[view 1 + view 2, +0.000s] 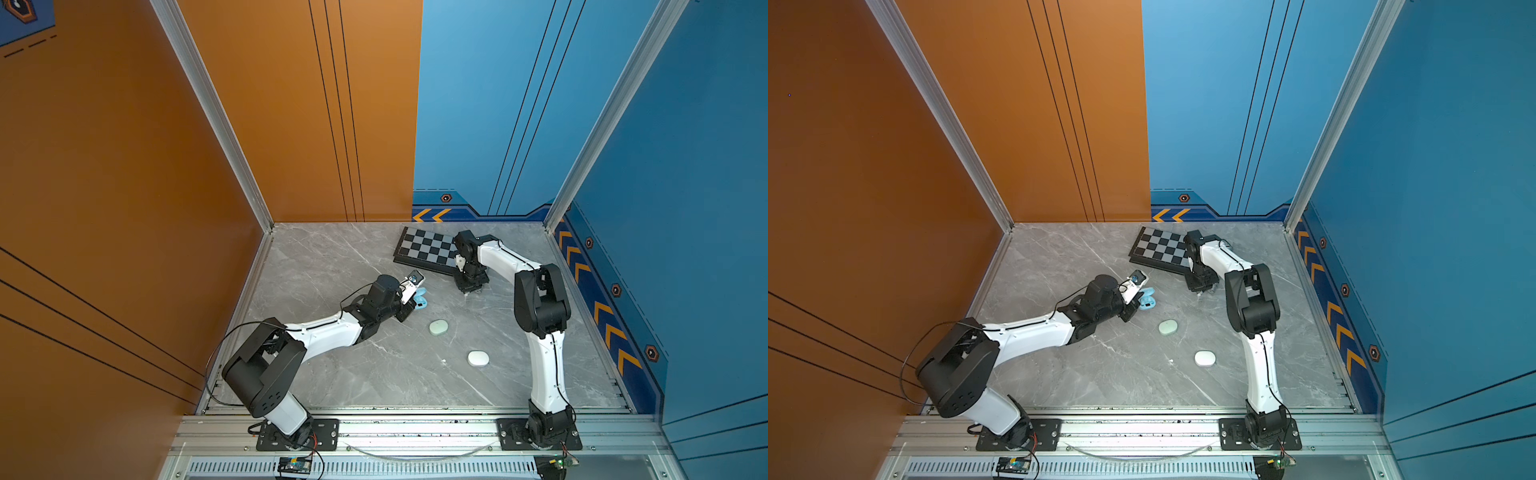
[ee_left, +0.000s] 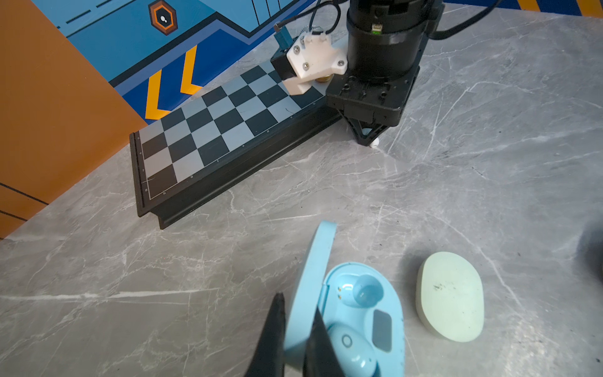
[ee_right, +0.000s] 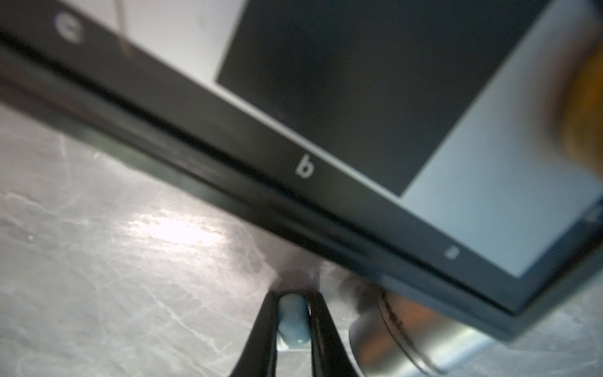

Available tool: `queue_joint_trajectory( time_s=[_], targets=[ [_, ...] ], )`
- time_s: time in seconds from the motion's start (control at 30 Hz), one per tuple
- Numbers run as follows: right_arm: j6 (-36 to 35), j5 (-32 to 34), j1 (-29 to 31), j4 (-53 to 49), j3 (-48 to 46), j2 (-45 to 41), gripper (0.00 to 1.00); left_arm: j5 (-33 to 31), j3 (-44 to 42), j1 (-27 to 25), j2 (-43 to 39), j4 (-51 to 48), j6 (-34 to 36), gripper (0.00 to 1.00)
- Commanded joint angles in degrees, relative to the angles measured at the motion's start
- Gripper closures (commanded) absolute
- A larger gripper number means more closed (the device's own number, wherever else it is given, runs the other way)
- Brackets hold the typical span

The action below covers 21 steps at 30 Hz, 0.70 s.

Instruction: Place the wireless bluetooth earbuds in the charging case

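Right wrist view is showing me the right gripper [image 3: 293,302] clenching a light-blue earbud [image 3: 293,323] between its two black fingers [image 3: 261,326], low against the grey tabletop [image 3: 114,261] and just beside the dark edge of the chessboard [image 3: 326,98]. A pale rounded thing [image 3: 408,339] is lying next to it, too blurred for me to name. I am reading this as the pick-up of the bud meant for the open case.

Left wrist view is giving me what that close-up is hiding: the left gripper [image 2: 297,305] is clamping the upright lid of the blue charging case [image 2: 393,310], which I judge is holding the case up off the table and keeping it open for the delivery. Inside, one seated earbud [image 2: 350,346] is filling a socket while the empty socket [image 2: 365,290] beside it is waiting. A closed mint case [image 2: 450,297] is sitting just beside the open one.

Both top views are laying out the route: the open case is being held near mid-frame at the tip of the left arm, the right gripper is working up and to the right of it at the board's near corner, apart from it, and a white case [image 1: 478,358] is lying toward the lower right. They are too coarse to show either bud, so I am trusting the wrist cameras for the grips.
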Motion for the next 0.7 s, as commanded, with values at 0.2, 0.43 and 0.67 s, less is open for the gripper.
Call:
queue_joint_trajectory(
  time_s=[0.2,0.43,0.67],
  targets=[
    [5.9,-6.1,3.2,0.6,-4.2,-12.3,0.91,0.3,4.2,-0.8,4.8,-0.6,0.3,1.00],
    [13.7,-14.8,5.8,2.0,-8.3,-20.4,0.90,0.2,6.5,-0.8,6.7,0.5,-0.2,1.00],
    [20.4,-21.3,8.3,5.7,-12.0,-22.5,0.90,0.1,7.1,-1.3,7.1,1.0,-0.3,1.00]
  ],
)
